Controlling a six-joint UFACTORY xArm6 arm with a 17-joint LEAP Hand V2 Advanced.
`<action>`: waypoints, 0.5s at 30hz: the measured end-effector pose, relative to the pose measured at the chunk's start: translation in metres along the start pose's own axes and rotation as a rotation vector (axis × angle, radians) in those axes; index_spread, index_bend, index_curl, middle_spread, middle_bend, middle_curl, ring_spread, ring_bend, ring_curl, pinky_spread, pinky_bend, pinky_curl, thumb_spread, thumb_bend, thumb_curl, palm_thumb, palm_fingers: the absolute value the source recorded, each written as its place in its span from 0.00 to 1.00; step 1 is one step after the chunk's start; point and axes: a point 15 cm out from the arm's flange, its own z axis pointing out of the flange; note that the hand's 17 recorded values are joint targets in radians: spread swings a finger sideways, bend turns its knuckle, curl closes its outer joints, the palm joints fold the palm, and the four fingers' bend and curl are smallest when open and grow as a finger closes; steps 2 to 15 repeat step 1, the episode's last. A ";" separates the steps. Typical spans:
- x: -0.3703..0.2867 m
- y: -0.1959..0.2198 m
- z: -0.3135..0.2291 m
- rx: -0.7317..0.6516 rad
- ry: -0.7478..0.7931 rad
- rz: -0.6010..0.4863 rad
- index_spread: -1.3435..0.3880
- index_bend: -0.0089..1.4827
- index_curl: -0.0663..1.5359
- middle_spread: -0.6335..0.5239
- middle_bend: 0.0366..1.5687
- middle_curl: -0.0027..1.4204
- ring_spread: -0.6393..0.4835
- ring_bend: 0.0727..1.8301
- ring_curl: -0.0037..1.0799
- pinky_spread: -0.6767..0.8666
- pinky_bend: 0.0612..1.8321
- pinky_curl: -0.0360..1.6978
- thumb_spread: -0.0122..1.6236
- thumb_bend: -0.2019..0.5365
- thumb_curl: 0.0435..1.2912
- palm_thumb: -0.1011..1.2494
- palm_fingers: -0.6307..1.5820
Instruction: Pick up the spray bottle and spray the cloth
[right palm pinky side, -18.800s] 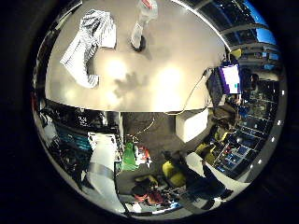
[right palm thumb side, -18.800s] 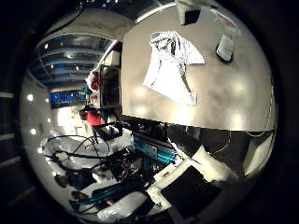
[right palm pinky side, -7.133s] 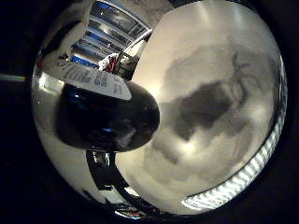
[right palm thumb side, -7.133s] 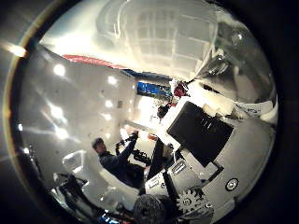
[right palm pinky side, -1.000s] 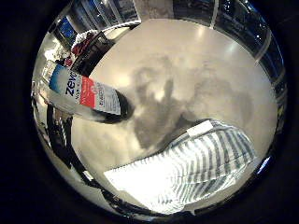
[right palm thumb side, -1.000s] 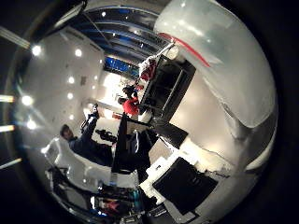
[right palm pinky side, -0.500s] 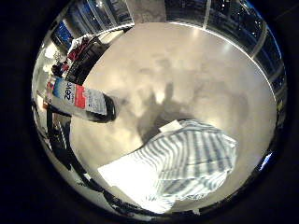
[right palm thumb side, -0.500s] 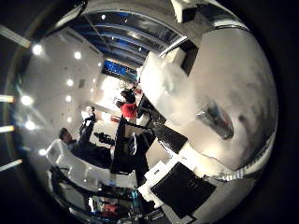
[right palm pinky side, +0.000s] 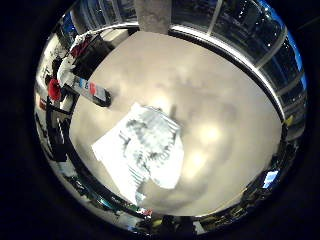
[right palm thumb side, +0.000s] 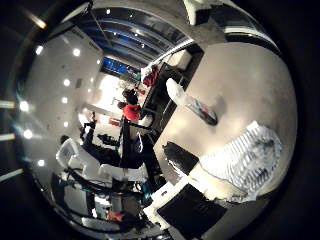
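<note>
The spray bottle (right palm pinky side: 91, 90) is white with a blue and red label and a dark base. It stands on the pale table (right palm pinky side: 225, 100), close to one edge. A white cloth with grey stripes (right palm pinky side: 147, 147) lies crumpled on the table a short way from the bottle, apart from it. Both look small, so the palm is well above them. Of my right hand (right palm thumb side: 186, 206), only white and black body parts show at the edge of the thumb side view. Nothing is held in front of the palm.
Most of the table beyond the cloth is bare surface. The dark thing near the cloth is the black tip of my right thumb. Past the edges are chairs, dark equipment racks (right palm pinky side: 57, 135) and a lit screen (right palm pinky side: 270, 177).
One second ago the bottle filled much of the thumb side view, close to the palm. Now it stands small on the table and the whole cloth shows: the hand has drawn away upward.
</note>
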 end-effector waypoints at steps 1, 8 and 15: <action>-0.001 0.008 -0.010 -0.007 0.010 0.004 0.50 0.17 0.29 0.54 0.09 0.18 0.64 0.06 0.21 0.68 0.08 0.20 0.61 0.24 0.20 0.50 0.34; -0.001 0.008 -0.010 -0.007 0.010 0.004 0.50 0.17 0.29 0.54 0.09 0.18 0.64 0.06 0.21 0.68 0.08 0.20 0.61 0.24 0.20 0.50 0.34; -0.001 0.008 -0.010 -0.007 0.010 0.004 0.50 0.17 0.29 0.54 0.09 0.18 0.64 0.06 0.21 0.68 0.08 0.20 0.61 0.24 0.20 0.50 0.34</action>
